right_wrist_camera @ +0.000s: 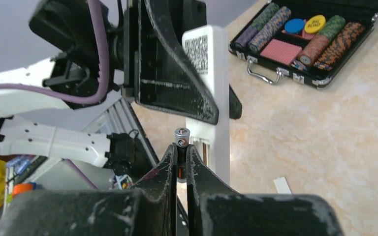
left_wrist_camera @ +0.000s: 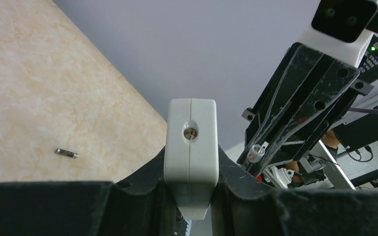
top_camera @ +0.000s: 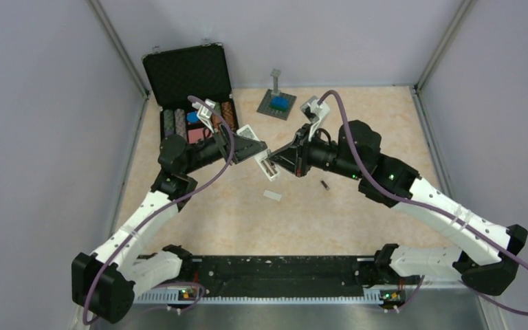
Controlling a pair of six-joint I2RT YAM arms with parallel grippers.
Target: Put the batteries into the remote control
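My left gripper (left_wrist_camera: 191, 164) is shut on the white remote control (left_wrist_camera: 191, 142), held above the table with its end face toward the left wrist camera. In the right wrist view the remote control (right_wrist_camera: 215, 93) stands upright, showing a QR label and an open compartment low down. My right gripper (right_wrist_camera: 180, 153) is shut on one small battery (right_wrist_camera: 181, 140), its silver tip just in front of that compartment. The two grippers meet over the table's middle, left gripper (top_camera: 258, 152) and right gripper (top_camera: 280, 163). A second battery (top_camera: 325, 184) lies loose on the table, also seen in the left wrist view as the lying battery (left_wrist_camera: 67, 153).
A small white cover plate (top_camera: 272, 195) lies on the table below the grippers. An open black case of poker chips (top_camera: 194, 103) stands at the back left. A grey baseplate with a blue block (top_camera: 278, 103) sits at the back centre. Grey walls enclose the table.
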